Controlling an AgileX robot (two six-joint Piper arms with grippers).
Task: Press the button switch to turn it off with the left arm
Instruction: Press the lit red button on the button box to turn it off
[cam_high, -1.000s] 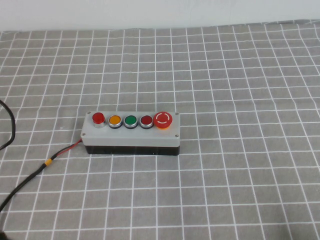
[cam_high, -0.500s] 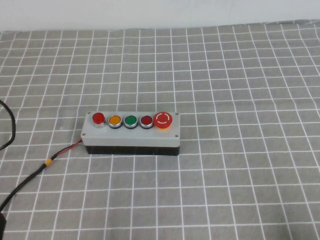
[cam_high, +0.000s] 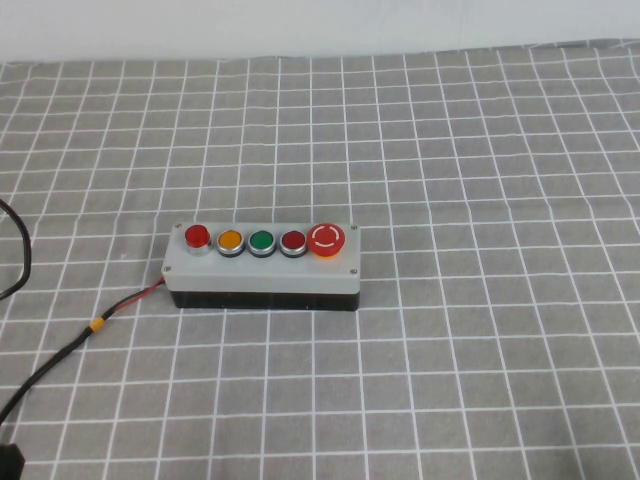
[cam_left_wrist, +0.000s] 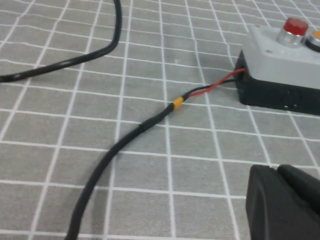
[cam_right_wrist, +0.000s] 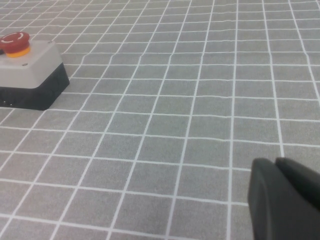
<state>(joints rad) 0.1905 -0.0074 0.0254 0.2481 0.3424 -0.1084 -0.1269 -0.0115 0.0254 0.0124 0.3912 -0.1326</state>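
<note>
A grey button box (cam_high: 262, 268) with a black base lies left of the table's middle. Its top carries a red button (cam_high: 197, 236), a yellow one (cam_high: 230, 240), a green one (cam_high: 261, 240), another red one (cam_high: 292, 240) and a large red mushroom stop button (cam_high: 327, 239). My left gripper (cam_left_wrist: 277, 171) is shut and holds nothing, low over the cloth, short of the box's left end (cam_left_wrist: 280, 60). Only its dark tip (cam_high: 8, 462) shows in the high view's lower left corner. My right gripper (cam_right_wrist: 276, 162) is shut and empty, well right of the box (cam_right_wrist: 30, 70).
A black cable (cam_high: 60, 355) with red wires and a yellow band (cam_left_wrist: 177, 103) runs from the box's left end toward the near left corner. A second black cable (cam_left_wrist: 100, 47) curves at the far left. A grey checked cloth (cam_high: 480, 330) covers the table.
The left gripper's dark tip has edged a little further into the high view's lower left corner. The box and its buttons look the same.
</note>
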